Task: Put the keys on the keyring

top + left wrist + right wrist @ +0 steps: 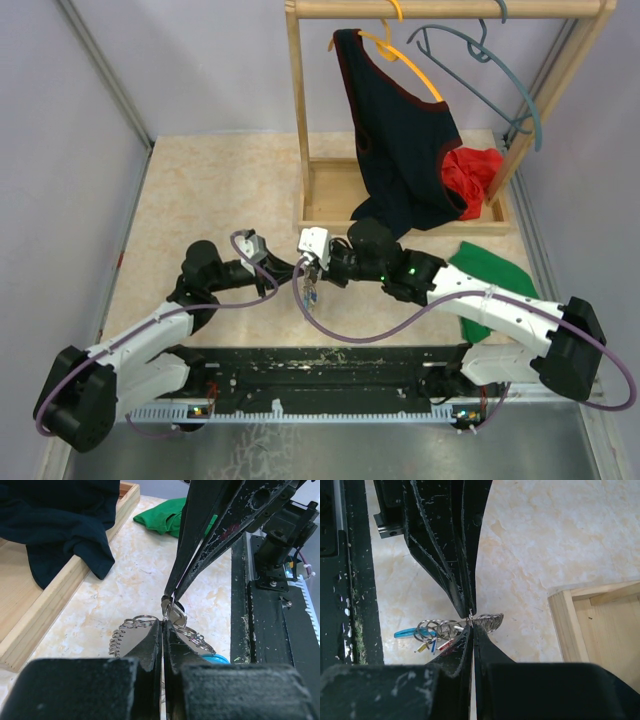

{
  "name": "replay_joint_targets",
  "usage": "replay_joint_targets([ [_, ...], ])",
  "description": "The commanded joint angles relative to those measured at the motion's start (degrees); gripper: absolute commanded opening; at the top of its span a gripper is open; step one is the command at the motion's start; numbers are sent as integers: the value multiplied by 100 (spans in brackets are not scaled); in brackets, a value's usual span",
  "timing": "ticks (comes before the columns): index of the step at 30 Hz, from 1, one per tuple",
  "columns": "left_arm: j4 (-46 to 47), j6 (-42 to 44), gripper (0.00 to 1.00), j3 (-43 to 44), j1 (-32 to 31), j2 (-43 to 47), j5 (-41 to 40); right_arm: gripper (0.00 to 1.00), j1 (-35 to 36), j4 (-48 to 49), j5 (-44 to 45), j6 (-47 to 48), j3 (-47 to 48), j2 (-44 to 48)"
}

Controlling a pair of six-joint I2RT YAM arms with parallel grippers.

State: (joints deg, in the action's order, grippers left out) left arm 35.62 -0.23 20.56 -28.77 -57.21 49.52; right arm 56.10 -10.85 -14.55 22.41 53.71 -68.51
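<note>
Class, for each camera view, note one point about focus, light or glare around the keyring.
Top external: even soft light, faint shadows, keyring too small for detail. Left wrist: left gripper body blurs in the foreground, keyring coils sharp, metal glinting. Right wrist: right gripper near end soft, keyring and keys crisp, tabletop bright.

The left arm (140,340) reaches from its base at 7 o'clock, elbow bent, with the forearm pointing toward 3 o'clock. The right arm (500,305), based at 4 o'clock, points toward 9 o'clock. The left gripper (296,270) and right gripper (313,268) meet tip to tip, both pairs of fingers (150,642) pressed together.
</note>
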Motion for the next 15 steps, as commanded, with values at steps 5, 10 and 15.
replay_joint_targets([
  [5, 217, 54, 1, -139, -12, 305, -307, 0, 77, -850, 855, -965, 145, 479],
  [10, 199, 68, 1, -140, -8, 342, -426, 0, 77, -1639, 1268, -2051, -33, 822],
  [15, 192, 49, 1, -140, -7, 355, -511, 0, 77, -2396, 1720, -3086, -70, 666],
])
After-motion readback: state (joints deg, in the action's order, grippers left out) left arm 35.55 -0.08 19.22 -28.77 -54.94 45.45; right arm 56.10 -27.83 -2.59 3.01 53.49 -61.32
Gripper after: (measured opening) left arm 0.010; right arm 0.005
